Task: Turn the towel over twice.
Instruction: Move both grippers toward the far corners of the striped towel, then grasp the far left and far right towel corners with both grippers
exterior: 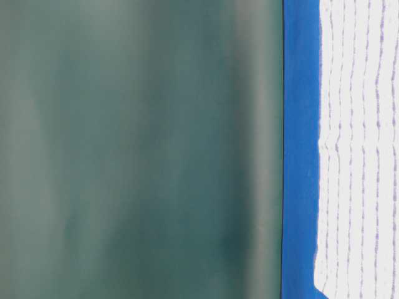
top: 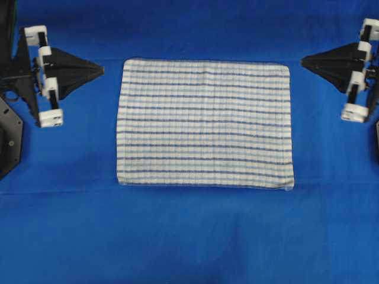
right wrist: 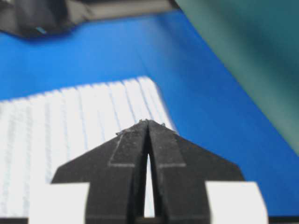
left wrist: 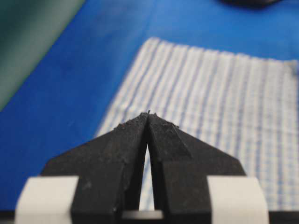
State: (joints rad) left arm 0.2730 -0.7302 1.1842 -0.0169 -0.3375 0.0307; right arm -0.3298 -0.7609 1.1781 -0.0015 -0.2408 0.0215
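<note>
So the towel is lying spread out flat pretty much dead center on the blue table covering, a touch toward 12 o'clock of the middle in the overhead view. White woven cloth, thin dark-blue and light-blue stripes running side to side, with a faint check. It's a neat rectangle, edges mostly straight, though the corner at about 5 o'clock looks a little thicker or doubled. Hard to be sure from up there, it's a bit soft. Nothing sits on it and nothing touches it.

From table level the towel shows as a pale striped band lying on the blue covering, with a dull green backdrop behind.

The left gripper sits at roughly 9 o'clock from the towel, near its upper left corner but clearly apart from it, tips pointing toward the cloth. Its jaws are closed with the tips meeting in a point, holding nothing. The left wrist view confirms it: the gripper has its black fingers pressed together at the tip, only a thin sliver of gap lower down, and the towel is spread out ahead of it.

The right gripper mirrors that at about 3 o'clock, off the towel's upper right corner, not touching, pointing in at the cloth. Jaws also closed and empty. In its wrist view the gripper comes to the same closed point, with the towel ahead and to the left, and the green backdrop off at 2 o'clock.
</note>
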